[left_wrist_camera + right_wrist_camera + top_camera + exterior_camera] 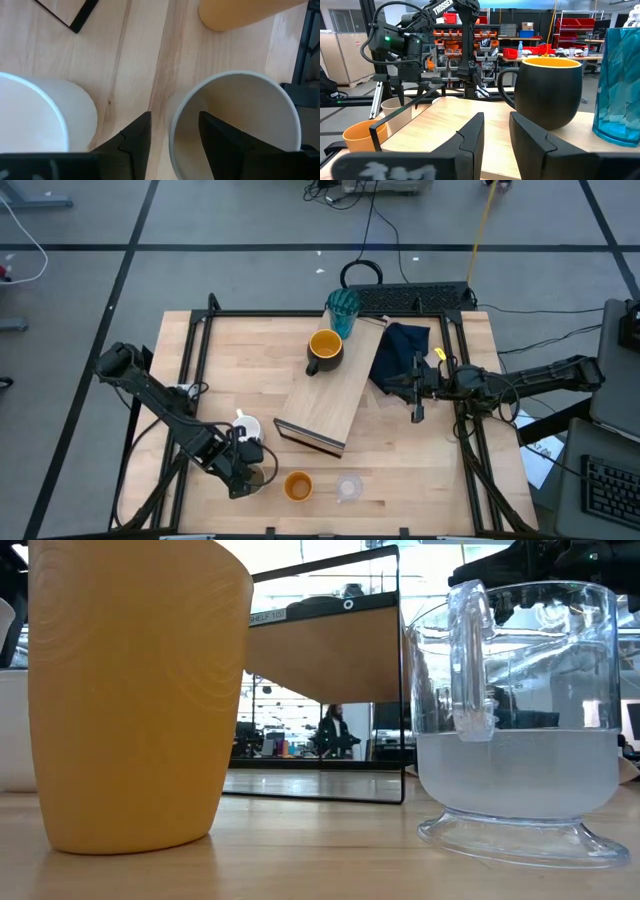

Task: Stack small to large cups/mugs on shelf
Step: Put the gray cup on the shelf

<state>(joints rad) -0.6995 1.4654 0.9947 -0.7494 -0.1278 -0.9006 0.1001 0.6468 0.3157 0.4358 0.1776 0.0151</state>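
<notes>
The light-wood shelf [335, 395] lies slantwise mid-table, its dark end edge toward the near side. The dark mug with yellow inside [325, 350] and the teal ribbed tumbler [343, 310] stand on its far half. The white mug [245, 427], beige cup [262, 472], orange cup [298, 485] and clear glass [349, 488] stand on the table near the front edge. My left gripper [175, 130] is open, pointing down over the beige cup [235, 120], one finger inside its rim and one outside, with gaps on both sides. My right gripper [496, 125] is open and empty right of the shelf.
A navy cloth [400, 355] lies right of the shelf's far end, beside my right arm. A black frame rail [200, 350] borders the table. In the low view the orange cup [130, 690] and clear glass [520, 720] stand close to the camera.
</notes>
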